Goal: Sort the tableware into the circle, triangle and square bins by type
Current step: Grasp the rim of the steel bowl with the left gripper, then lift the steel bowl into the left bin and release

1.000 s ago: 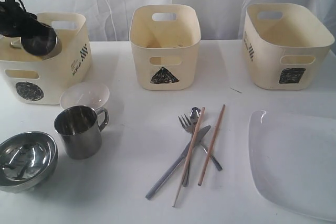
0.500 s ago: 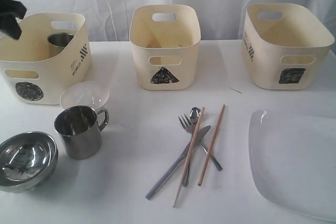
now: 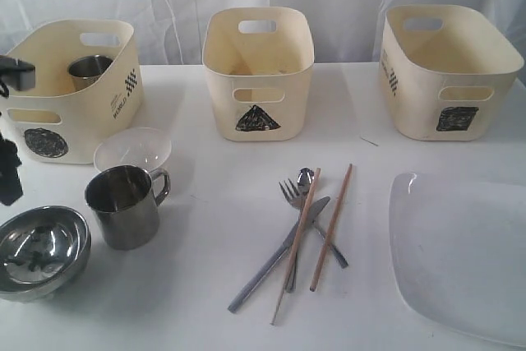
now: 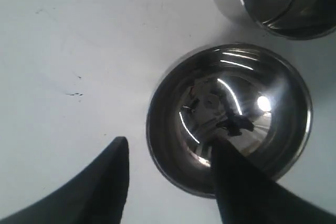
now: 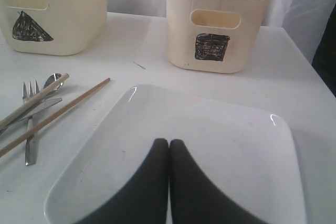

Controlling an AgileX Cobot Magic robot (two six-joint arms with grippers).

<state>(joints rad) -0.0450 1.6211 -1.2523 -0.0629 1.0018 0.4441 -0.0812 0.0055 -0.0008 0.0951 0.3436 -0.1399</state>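
Left: the cream plastic tub marked with a black circle (image 3: pixel 82 121) holds one steel mug (image 3: pixel 89 70), upright. In front of that tub my left hand (image 4: pixel 170 145) hangs over the round steel bowl (image 3: pixel 41 248). Its jaws are apart and empty, one finger outside the rim and one above the hollow (contact with the rim I cannot confirm). Just beside the bowl stands the second steel mug (image 3: pixel 123 207), with the small white bowl (image 3: pixel 131 151) behind it, all on the white tabletop (image 3: pixel 205 302).

Centre: before the triangle-marked cream tub (image 3: pixel 257 88) lie the steel fork (image 3: pixel 289 195), steel spoon (image 3: pixel 305 177), steel knife (image 3: pixel 271 265) and wooden chopsticks (image 3: pixel 330 228), crossed in one heap.

Right: the square-marked cream tub (image 3: pixel 448 80), then the large white square plate (image 3: pixel 460 252). My right hand (image 5: pixel 169 142) hangs over the plate, fully closed, gripping nothing.

Assessment: round vessels are the step in hand, and the steel bowl looks to be next. That calls for lowering until the rim sits between the fingers, closing, then lifting it to the circle tub.
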